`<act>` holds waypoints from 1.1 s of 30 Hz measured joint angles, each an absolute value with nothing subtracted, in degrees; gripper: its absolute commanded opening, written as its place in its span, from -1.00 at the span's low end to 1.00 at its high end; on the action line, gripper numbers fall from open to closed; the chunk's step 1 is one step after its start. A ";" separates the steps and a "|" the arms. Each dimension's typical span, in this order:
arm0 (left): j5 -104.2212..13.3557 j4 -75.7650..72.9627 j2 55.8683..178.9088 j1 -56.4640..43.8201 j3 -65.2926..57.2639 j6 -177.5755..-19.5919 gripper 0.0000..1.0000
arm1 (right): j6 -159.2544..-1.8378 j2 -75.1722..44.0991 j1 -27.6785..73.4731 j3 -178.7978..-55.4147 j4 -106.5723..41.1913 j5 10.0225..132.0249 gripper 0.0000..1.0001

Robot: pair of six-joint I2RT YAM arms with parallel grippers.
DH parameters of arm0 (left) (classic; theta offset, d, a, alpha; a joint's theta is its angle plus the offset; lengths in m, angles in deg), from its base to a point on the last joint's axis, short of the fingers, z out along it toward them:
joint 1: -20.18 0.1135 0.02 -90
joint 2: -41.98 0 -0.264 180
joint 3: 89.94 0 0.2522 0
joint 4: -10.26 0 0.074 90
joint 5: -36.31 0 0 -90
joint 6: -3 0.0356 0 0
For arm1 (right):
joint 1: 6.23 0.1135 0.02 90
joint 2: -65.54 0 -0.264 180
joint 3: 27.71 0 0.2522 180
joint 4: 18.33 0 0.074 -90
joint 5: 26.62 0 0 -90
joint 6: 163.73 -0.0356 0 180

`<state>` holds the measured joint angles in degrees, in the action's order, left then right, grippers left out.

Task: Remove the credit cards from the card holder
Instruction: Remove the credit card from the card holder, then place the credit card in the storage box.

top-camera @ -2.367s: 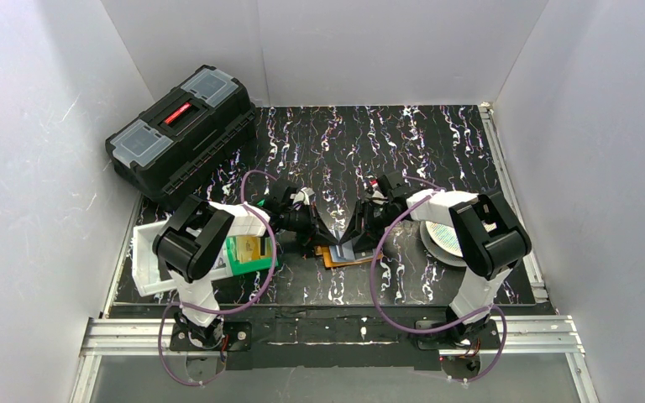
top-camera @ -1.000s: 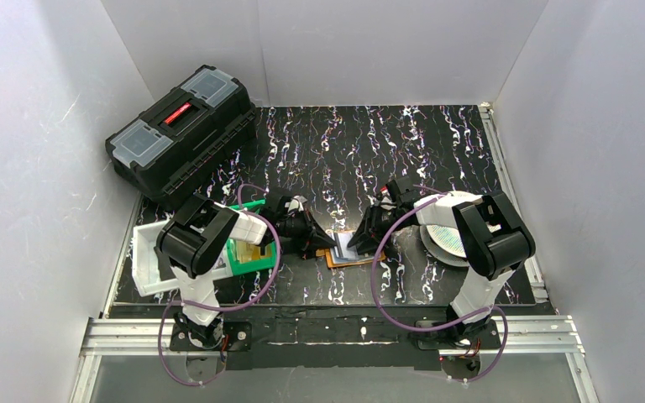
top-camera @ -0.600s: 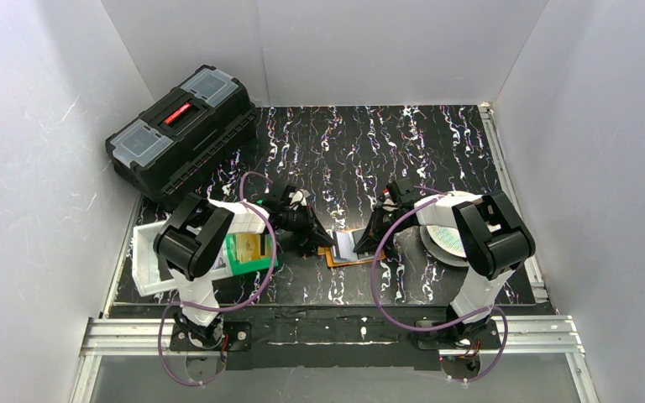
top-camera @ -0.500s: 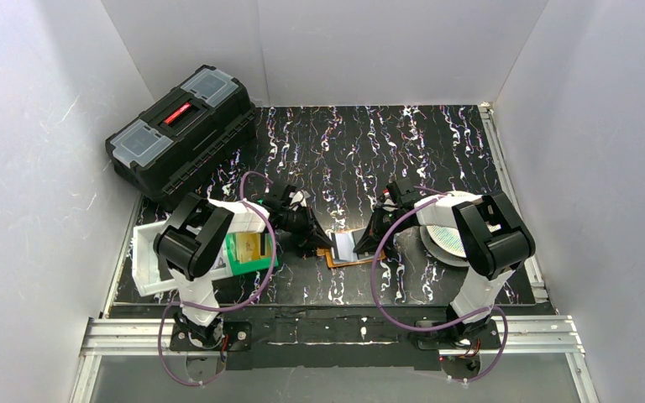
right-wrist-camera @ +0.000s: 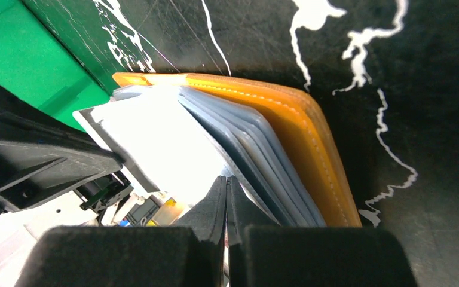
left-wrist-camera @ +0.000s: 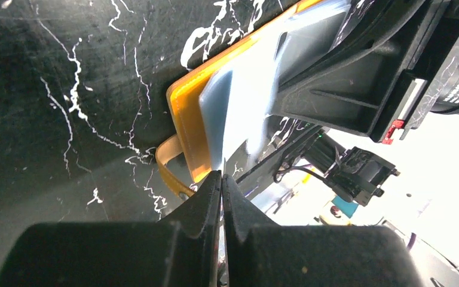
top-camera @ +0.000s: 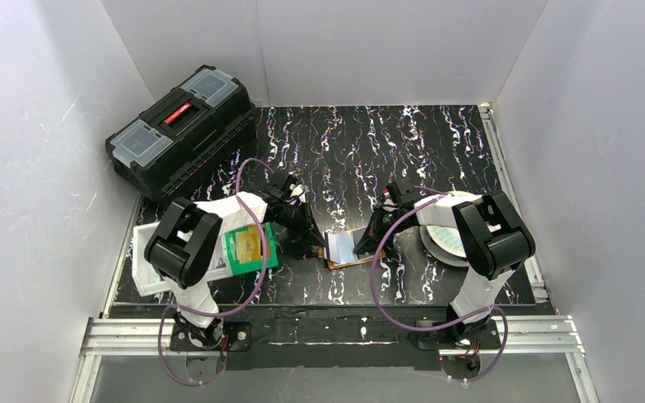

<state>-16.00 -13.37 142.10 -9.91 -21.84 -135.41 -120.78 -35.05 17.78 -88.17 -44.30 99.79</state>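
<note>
The right hand (right-wrist-camera: 226, 182) has just shut narrow on the inner pockets of the card holder (top-camera: 346, 249), which lies open on the table, near the right of the green bin (top-camera: 248, 250). The left hand (left-wrist-camera: 222, 179) still pinches a pale sheet (left-wrist-camera: 239, 119); card or pocket, I cannot tell. Pulling has already begun.
</note>
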 measured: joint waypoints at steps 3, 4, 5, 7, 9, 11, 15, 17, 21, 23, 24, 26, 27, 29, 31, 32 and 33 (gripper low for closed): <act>-17.47 -16.83 140.68 -9.91 -20.61 -133.37 -1.00 | -120.28 -35.05 17.78 -88.26 -44.50 99.72 -0.97; -17.95 -17.96 140.17 -9.91 -20.24 -132.78 -1.00 | -120.21 -35.05 17.78 -88.32 -44.61 99.68 -0.97; -18.47 -19.08 139.63 -9.91 -19.85 -132.17 -1.00 | -120.06 -35.03 17.78 -88.50 -44.91 99.55 -0.97; -19.54 -21.31 138.64 -9.91 -18.91 -130.99 -1.00 | -119.82 -34.99 17.78 -88.87 -45.70 99.28 -0.97; -20.59 -23.23 137.81 -9.91 -17.90 -129.99 -1.00 | -119.55 -34.90 17.78 -89.15 -46.18 98.95 -0.97; -21.64 -25.18 136.94 -9.91 -16.87 -129.00 -1.00 | -119.18 -34.68 17.78 -89.57 -47.01 98.39 -0.96; -23.83 -29.59 134.64 -9.91 -14.51 -127.08 -1.00 | -118.37 -33.92 17.78 -90.84 -48.89 96.83 -0.87; -24.81 -31.49 133.36 -9.91 -13.40 -126.25 -1.00 | -118.16 -33.33 17.82 -91.75 -49.85 96.31 -0.79; -26.45 -34.92 130.32 -9.91 -11.67 -124.91 -1.00 | -117.81 -31.34 18.35 -94.38 -51.56 95.65 -0.49; -27.59 -37.02 128.46 -9.91 -10.67 -124.32 -1.00 | -117.65 -30.24 18.79 -95.56 -52.06 95.46 -0.31; -28.26 -38.22 127.59 -9.91 -10.08 -124.00 -1.00 | -117.46 -29.65 19.11 -96.28 -52.32 95.33 -0.24; -30.08 -40.85 125.81 -9.86 -8.88 -123.25 -1.00 | -117.41 -28.67 19.70 -97.39 -52.72 95.22 -0.09; -31.35 -42.46 124.66 -9.82 -8.11 -122.86 -1.00 | -117.39 -28.30 19.90 -97.79 -52.85 95.20 -0.04; -34.62 -46.11 122.06 -9.52 -6.54 -122.01 -1.00 | -117.24 -27.58 20.38 -98.51 -53.07 95.06 0.04; -38.84 -50.46 119.00 -9.10 -4.63 -121.20 -1.00 | -117.11 -27.42 20.84 -99.03 -53.18 95.04 0.13; -40.83 -52.32 117.84 -8.86 -3.76 -120.94 -1.00 | -117.04 -27.42 20.93 -99.10 -53.15 95.04 0.17; -43.56 -54.66 116.37 -8.60 -2.60 -120.61 -1.00 | -117.02 -27.42 21.06 -99.12 -53.20 95.04 0.20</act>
<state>-43.56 -54.66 116.37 -8.60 -2.60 -120.61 -117.02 -27.42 21.06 -99.12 -53.20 95.04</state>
